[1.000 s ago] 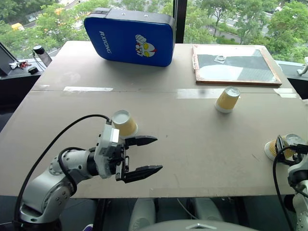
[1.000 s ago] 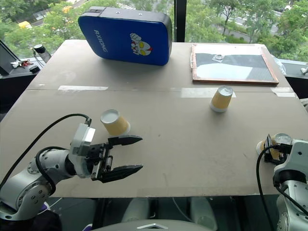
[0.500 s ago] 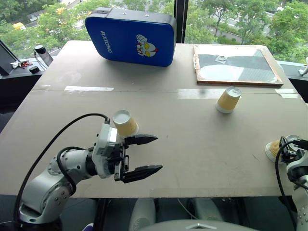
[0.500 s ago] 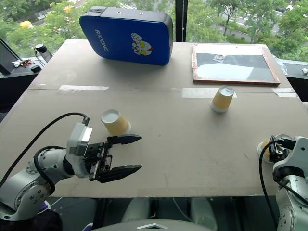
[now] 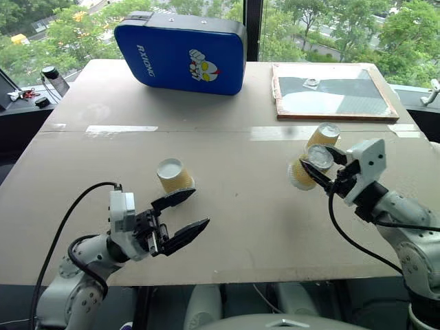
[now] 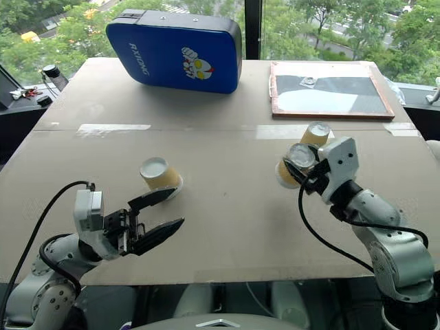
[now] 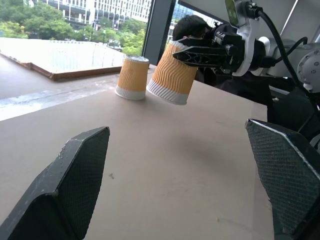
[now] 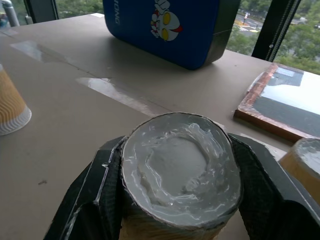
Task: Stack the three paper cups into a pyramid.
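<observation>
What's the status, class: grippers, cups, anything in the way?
Right gripper shut on one cup, off the table beside far cup. Left gripper open, near cup by it. Nothing between them.

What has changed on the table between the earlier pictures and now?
The right hand closed on the paper cup that stood at the table's right edge, lifted it and carried it left, beside the far cup. The open left hand drew back a little from the near-left cup. Those two cups, the blue case and the framed board stayed put.
</observation>
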Robot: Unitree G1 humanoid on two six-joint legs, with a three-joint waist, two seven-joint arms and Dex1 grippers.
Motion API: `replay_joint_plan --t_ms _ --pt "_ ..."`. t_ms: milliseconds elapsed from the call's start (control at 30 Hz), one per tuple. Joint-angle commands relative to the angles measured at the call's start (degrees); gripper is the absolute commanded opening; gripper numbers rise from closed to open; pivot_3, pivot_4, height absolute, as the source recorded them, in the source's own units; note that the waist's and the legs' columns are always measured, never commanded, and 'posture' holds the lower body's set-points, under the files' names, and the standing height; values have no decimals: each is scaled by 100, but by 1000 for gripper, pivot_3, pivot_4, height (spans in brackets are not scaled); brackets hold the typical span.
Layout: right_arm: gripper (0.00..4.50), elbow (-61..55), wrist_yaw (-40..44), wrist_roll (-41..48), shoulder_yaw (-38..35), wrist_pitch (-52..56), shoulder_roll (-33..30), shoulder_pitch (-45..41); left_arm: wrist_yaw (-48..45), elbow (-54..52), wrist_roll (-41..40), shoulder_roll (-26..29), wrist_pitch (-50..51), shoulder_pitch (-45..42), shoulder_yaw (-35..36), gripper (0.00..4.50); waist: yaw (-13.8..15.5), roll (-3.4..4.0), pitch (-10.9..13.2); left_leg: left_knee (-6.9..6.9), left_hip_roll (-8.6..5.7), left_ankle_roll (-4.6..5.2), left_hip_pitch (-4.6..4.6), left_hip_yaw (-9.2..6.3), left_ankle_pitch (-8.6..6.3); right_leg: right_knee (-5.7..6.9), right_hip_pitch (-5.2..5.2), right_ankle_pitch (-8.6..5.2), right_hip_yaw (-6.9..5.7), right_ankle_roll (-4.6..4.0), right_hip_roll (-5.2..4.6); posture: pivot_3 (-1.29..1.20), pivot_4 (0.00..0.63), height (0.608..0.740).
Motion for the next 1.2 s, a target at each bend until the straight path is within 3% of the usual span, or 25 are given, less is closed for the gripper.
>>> replay_joint_plan --t_ms 33,333,1100,1133,1200 --pt "2239 426 95 -298 413 -192 42 -408 270 -673 -324 114 128 180 309 4500 58 -3 2 0 0 0 -3 -1 0 0 0 0 -3 0 -2 0 150 740" --pt "2239 1361 302 -932 1083 -784 296 -1137 768 -1264 -656 206 382 729 774 4500 84 -1 5 -1 0 0 -2 7 0 2 -7 0 2 0 -1 0 150 740" --pt "2239 1857 421 -1377 1235 -404 502 -1389 541 -1038 -675 177 211 935 969 4500 80 -1 5 -2 0 0 -3 11 0 2 -12 -1 3 -2 -1 0 150 740" --pt "3280 1962 380 -1398 1205 -464 556 -1375 534 -1029 -679 160 200 964 979 4500 80 -1 5 -2 0 0 -3 11 0 2 -12 0 3 -2 -1 0 150 740" --pt "4048 2099 451 -1431 1211 -570 546 -1350 480 -996 -672 136 167 1031 1012 4500 74 -1 4 -3 0 0 -2 11 0 2 -12 0 3 -2 -1 0 150 740"
